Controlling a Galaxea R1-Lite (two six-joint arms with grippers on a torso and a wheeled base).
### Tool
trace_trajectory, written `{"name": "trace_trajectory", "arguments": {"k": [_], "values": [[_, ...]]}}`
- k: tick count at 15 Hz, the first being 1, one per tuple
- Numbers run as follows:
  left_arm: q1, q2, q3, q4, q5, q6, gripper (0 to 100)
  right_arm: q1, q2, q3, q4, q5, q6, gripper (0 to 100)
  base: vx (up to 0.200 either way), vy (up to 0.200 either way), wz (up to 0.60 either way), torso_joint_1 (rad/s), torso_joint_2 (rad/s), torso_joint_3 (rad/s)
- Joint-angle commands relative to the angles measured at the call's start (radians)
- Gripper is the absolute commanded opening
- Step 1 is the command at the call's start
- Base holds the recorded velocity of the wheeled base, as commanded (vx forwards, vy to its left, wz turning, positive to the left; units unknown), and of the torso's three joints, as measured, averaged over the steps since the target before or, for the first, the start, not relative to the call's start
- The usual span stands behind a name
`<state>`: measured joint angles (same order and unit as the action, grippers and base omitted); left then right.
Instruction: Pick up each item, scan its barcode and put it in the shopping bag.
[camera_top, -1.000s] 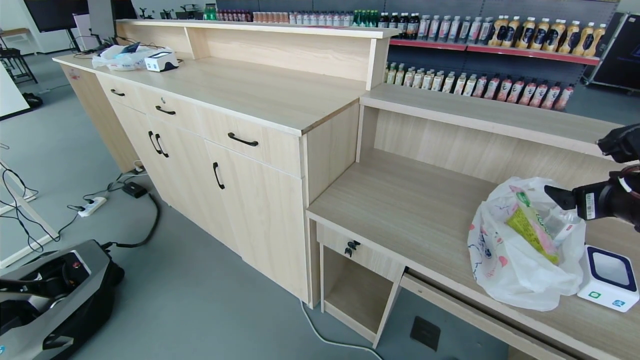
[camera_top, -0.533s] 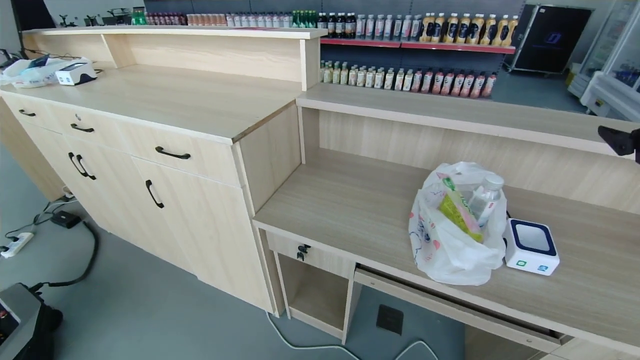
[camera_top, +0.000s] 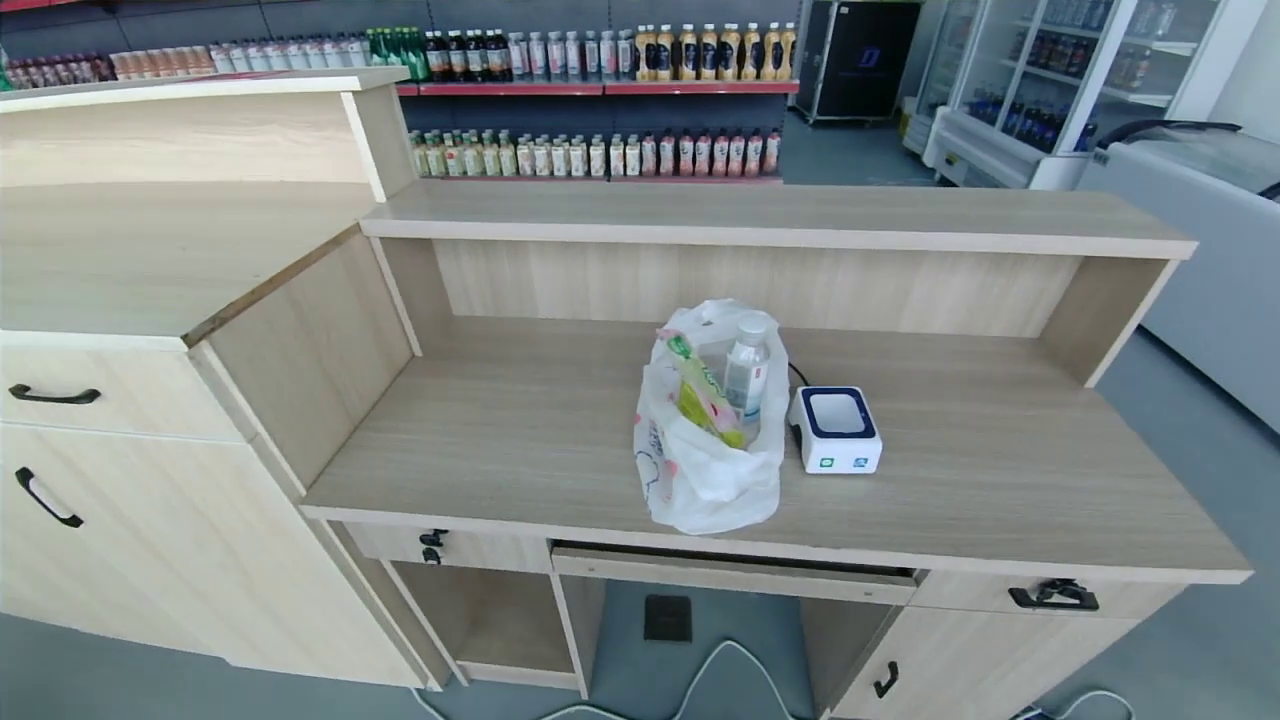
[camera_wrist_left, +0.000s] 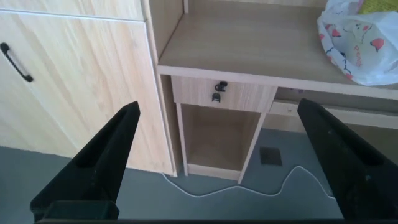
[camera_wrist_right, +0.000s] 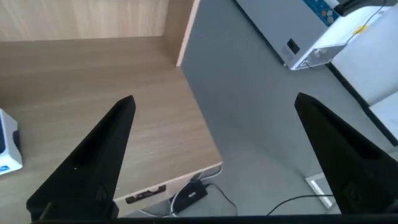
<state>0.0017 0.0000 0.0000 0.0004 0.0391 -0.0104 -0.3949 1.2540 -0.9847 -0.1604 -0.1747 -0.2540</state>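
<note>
Shopping bag (camera_top: 700, 490) hides bottle (camera_top: 747, 362) base, packet (camera_top: 705, 400) lower half; right wrist view crops scanner (camera_wrist_right: 7, 144).

The head camera pans right, centring the shopping bag (camera_top: 700, 485) and scanner (camera_top: 835, 432). The right claw (camera_wrist_right: 214, 99) withdraws from the bag toward 3 o'clock.

A white plastic shopping bag (camera_top: 700, 480) with little red and blue pictures on it stands open-topped just to the left of the scanner (camera_top: 835, 430), right up against it. The scanner is a small white box with a dark blue rim around its top window. In the bag a clear bottle (camera_top: 745, 370) with a white cap stands up on the side near the scanner, and a green and yellow packet (camera_top: 705, 400) leans on the side farther from the scanner.
</note>
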Motion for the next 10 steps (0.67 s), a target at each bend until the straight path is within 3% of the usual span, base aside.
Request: {"name": "trace_trajectory", "arguments": {"k": [1, 3, 5, 7, 8, 9, 10], "values": [[0.0, 0.0, 0.0, 0.0, 0.001, 0.0, 100, 0.002, -0.096, 0.098, -0.021, 0.009, 0.004, 100, 0.0, 0.0, 0.0, 0.0, 0.0, 0.0], [0.0, 0.0, 0.0, 0.0, 0.001, 0.0, 100, 0.025, -0.194, 0.282, -0.1, 0.012, 0.006, 100, 0.0, 0.0, 0.0, 0.0, 0.0, 0.0], [0.0, 0.0, 0.0, 0.0, 0.001, 0.0, 100, 0.062, -0.377, 0.636, -0.232, 0.063, 0.039, 100, 0.0, 0.0, 0.0, 0.0, 0.0, 0.0], [0.0, 0.0, 0.0, 0.0, 0.001, 0.0, 100, 0.163, -0.585, 0.965, -0.36, 0.116, 0.111, 100, 0.0, 0.0, 0.0, 0.0, 0.0, 0.0], [0.0, 0.0, 0.0, 0.0, -0.001, 0.0, 100, 0.202, -0.674, 0.985, -0.326, 0.11, 0.124, 100, 0.0, 0.0, 0.0, 0.0, 0.0, 0.0], [0.0, 0.0, 0.0, 0.0, 0.001, 0.0, 100, 0.252, -0.841, 0.985, -0.082, 0.083, 0.153, 100, 0.0, 0.0, 0.0, 0.0, 0.0, 0.0], [0.0, 0.0, 0.0, 0.0, 0.001, 0.0, 100, 0.269, -0.993, 0.985, 0.076, 0.021, 0.151, 100, 0.0, 0.0, 0.0, 0.0, 0.0, 0.0]]}}
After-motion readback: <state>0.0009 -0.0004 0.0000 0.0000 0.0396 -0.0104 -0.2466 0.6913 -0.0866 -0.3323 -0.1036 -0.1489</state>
